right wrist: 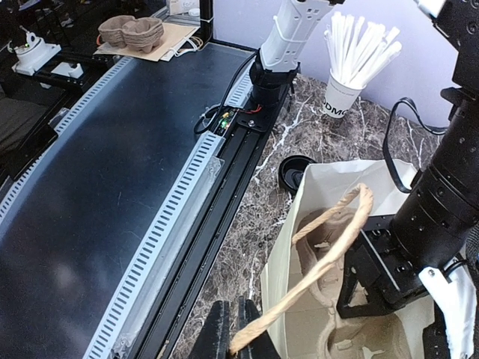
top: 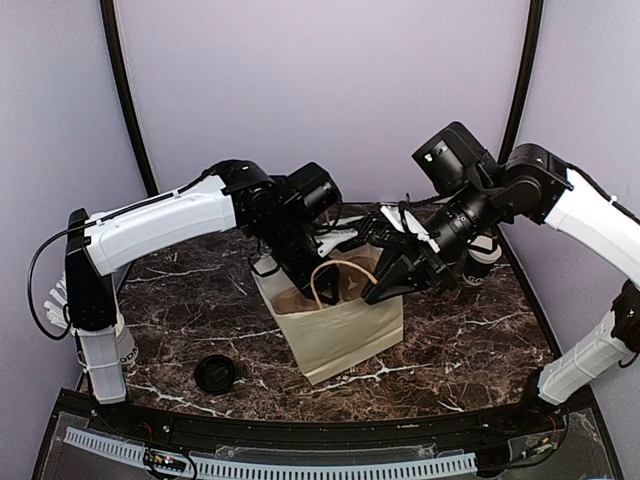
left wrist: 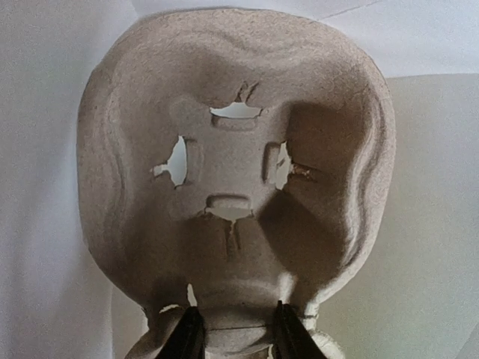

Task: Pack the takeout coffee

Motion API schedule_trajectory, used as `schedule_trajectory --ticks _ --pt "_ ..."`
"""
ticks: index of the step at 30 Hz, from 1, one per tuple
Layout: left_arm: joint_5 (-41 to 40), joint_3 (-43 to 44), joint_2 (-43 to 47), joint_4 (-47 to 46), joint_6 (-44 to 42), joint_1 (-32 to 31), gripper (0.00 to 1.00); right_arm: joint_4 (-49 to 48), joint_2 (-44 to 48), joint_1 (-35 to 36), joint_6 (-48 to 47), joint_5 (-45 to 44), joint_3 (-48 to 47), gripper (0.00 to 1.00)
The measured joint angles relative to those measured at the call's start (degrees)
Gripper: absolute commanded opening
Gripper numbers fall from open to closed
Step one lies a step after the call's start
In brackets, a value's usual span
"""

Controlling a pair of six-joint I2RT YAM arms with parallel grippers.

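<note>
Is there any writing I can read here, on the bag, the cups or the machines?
"DMO": dark print on the white cup of straws; the start is hidden round the side and the last letter is unsure.
Paper bag, its twine handle, pulp cup carrier, loose black lid: no print shows.
Small circuit board with lights: too small to read.

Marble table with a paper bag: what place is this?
Probably a robot test booth dressed as a coffee counter: plain walls box in the table, a pulp tray fills the bag, straws stand in a cup.
</note>
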State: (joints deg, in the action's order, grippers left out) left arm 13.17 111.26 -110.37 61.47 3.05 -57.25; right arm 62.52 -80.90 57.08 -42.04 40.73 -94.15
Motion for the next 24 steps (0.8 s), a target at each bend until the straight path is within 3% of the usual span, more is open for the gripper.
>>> schedule_trajectory --ticks 4,17,24 --pt "-0.4 -0.8 0.0 0.1 -0.3 -0.7 0.13 -1.4 -0.5 0.0 2.3 -1.2 -0.7 0.13" --pt "-3.2 -2.4 -2.3 0.6 -1.0 -3.0 0.13 -1.5 -0.4 -0.1 4.6 -1.9 -4.5 0.64" --pt "-3.8 -3.0 -4.5 0.8 -1.6 -3.4 0.13 1.0 4.7 -3.5 3.5 -1.8 -5.7 0.67"
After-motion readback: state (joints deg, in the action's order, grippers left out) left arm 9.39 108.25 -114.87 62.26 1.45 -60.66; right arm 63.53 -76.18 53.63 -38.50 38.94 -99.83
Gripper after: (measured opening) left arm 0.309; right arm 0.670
